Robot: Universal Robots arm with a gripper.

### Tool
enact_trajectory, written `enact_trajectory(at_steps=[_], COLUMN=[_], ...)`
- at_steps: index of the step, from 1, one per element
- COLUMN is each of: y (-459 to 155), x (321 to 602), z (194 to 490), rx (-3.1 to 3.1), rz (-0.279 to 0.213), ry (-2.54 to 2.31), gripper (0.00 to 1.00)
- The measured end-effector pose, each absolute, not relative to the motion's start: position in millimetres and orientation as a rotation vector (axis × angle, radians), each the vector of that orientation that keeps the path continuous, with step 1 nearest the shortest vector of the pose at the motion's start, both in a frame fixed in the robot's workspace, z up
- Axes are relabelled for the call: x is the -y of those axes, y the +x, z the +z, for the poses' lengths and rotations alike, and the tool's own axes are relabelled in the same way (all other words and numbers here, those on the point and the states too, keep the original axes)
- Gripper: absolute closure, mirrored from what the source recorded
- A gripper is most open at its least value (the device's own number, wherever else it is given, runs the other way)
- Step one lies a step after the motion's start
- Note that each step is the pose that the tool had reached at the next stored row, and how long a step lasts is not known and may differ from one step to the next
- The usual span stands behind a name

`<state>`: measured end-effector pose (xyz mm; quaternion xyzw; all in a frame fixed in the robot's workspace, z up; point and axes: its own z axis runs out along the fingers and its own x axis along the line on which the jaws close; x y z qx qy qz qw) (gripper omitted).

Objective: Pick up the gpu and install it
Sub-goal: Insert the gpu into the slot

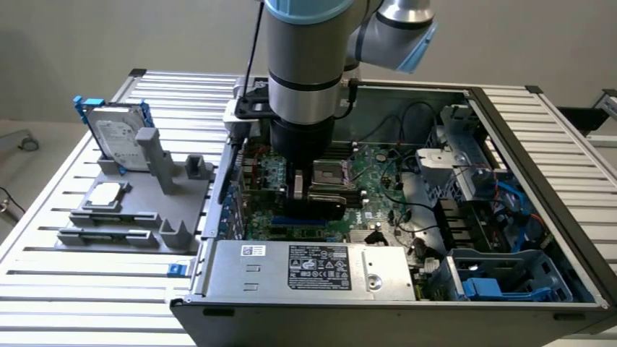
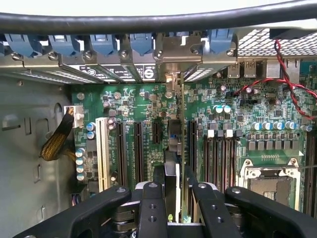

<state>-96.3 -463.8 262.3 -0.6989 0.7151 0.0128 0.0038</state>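
My gripper (image 1: 300, 189) is down inside the open computer case (image 1: 540, 152), above the green motherboard (image 1: 371, 173). In the wrist view its black fingers (image 2: 151, 198) are shut on the gpu (image 2: 173, 148). I see the gpu edge-on as a thin upright card, with a green board edge beside a dark and silver face. The card runs from the fingers to the case's rear wall, in line with the long expansion slots (image 2: 136, 144). Its silver end bracket (image 2: 173, 54) stands among the blue slot clips. Whether its lower edge sits in a slot is hidden.
On the exterior view's left, a grey fixture (image 1: 135, 217) carries a silver hard drive in a blue frame (image 1: 121, 134) and a small square processor chip (image 1: 106, 194). The case also holds a power supply (image 1: 308, 267), drive cages (image 1: 501, 278), red cables (image 2: 292, 94) and an empty processor socket (image 2: 270, 186).
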Motion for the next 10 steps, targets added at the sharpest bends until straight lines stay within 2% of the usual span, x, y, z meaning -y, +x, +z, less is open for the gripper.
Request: enact_trajectory(at_steps=[10], y=[-96.2], x=[463.6], z=[262.3], rx=[-2.221], rz=[0.040], ry=[-2.211], gripper=[0.74])
